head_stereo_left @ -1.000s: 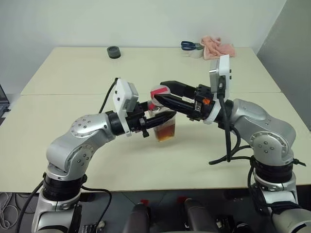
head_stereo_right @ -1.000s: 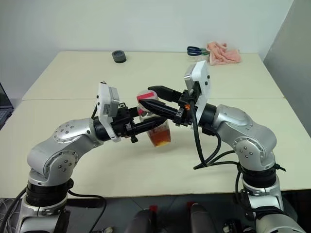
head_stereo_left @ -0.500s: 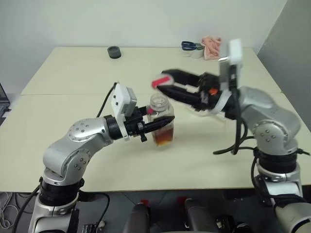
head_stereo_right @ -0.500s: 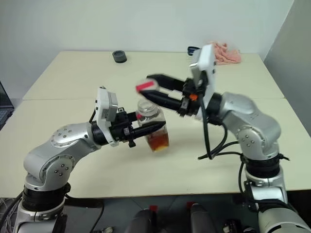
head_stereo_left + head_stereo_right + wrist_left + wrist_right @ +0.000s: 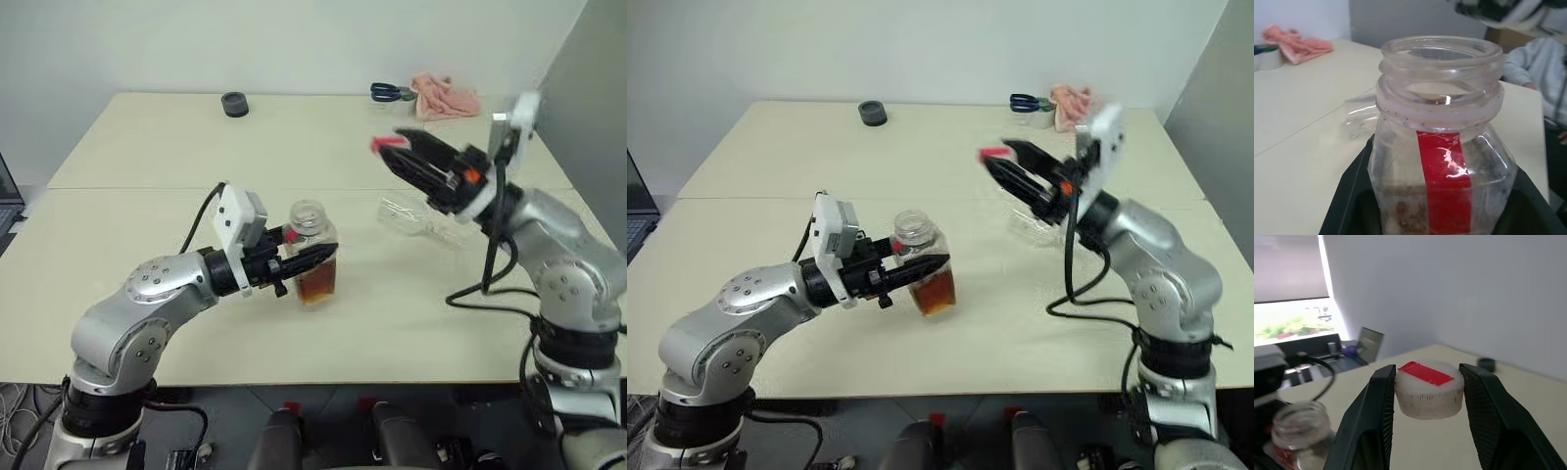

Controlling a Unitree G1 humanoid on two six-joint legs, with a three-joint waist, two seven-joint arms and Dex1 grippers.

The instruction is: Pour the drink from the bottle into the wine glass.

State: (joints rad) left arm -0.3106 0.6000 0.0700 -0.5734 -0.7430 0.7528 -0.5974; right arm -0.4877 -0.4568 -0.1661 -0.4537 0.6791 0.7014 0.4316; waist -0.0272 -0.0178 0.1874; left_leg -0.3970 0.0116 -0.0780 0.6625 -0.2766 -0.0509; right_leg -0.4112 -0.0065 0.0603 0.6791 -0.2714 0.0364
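Bottle [image 5: 312, 253] handling: the body is thin clear plastic, so it is judged light and somewhat yielding; excess squeeze could deform the wall. The small charge of drink [image 5: 315, 284] adds little weight and sits low, so the load should stay stable until tilted. Correct grip zone is the mid-body, below the threaded neck, across the flat sides.

Appearance: wide open mouth with threads exposed, red vertical label stripe on one face, amber-brown liquid filling only the bottom portion.

Location: the bottle is held upright above the near centre of the table [image 5: 147, 147], clamped by the left gripper [image 5: 312, 257], whose black fingers close on both sides of the body.

The right gripper [image 5: 400, 149] is raised, well apart from the bottle on the right side, and clamps the cap [image 5: 1426, 387], whitish with a red top, between its two fingers.

Wine glass [image 5: 416, 217]: clear, thin-walled and stemmed, judged fragile and slippery. It lies on its side on the table beneath the right arm, not upright. It must stand on its foot before pouring; take hold at the stem or low bowl with light force.
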